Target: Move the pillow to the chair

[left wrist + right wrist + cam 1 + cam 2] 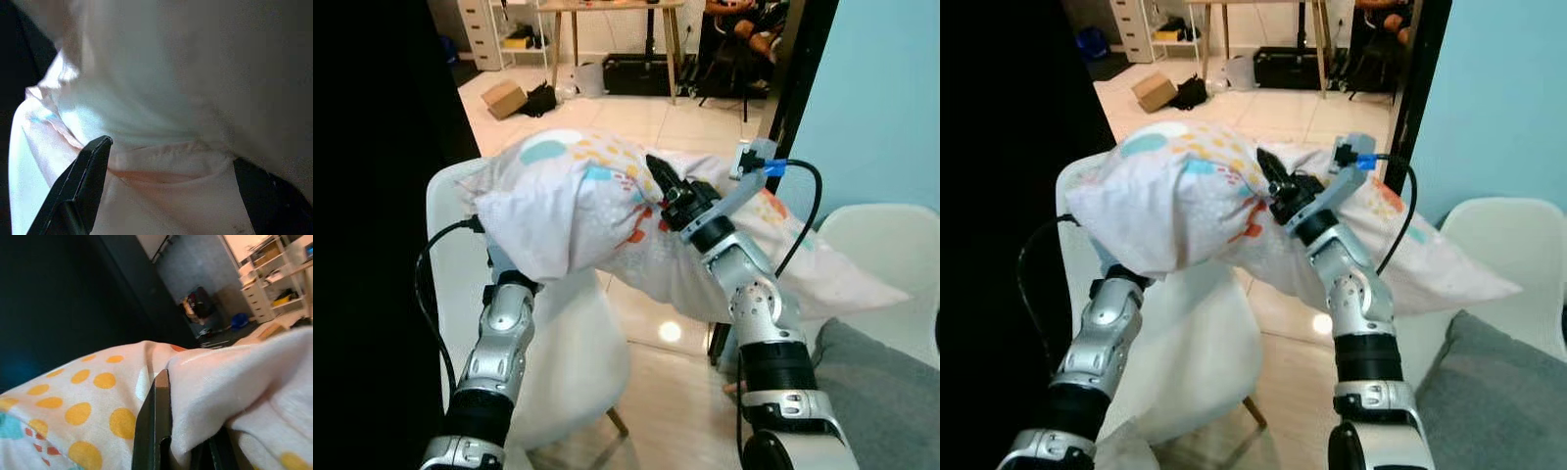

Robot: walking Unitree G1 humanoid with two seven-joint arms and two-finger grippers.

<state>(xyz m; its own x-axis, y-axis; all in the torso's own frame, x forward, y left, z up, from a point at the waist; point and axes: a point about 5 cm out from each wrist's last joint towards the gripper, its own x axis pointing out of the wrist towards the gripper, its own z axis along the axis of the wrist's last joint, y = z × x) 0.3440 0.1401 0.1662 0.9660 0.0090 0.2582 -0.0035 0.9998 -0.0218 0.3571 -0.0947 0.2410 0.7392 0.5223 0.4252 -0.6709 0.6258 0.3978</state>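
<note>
Right now the pillow (pixel 597 211) is up in the air between both arms, carried over the white chair (pixel 573 362) directly below it, its far corner trailing off toward a second chair (pixel 886 245) on the right. The right gripper (pixel 658 178) sits on top, its black fingers clenched on a fold of the dotted cover; the right wrist view shows cloth bunched and wedged between them, and that pinch is what keeps the soft bulk from sliding. The left gripper (pixel 161 161) is buried underneath, a seam of fabric lying between its spread fingers (pixel 78 186), so it looks to be propping the load from below, though whether it has actually closed on the cloth I cannot tell. Holding high makes sense: the pillow clears the chair's back rim (pixel 445 191) and can drop straight onto the seat. Room is tight on the left, where a dark wall (pixel 372 196) runs close alongside; ahead, tiled floor (pixel 695 117) opens out toward a table (pixel 607 8) and a cardboard box (pixel 504 98).
</note>
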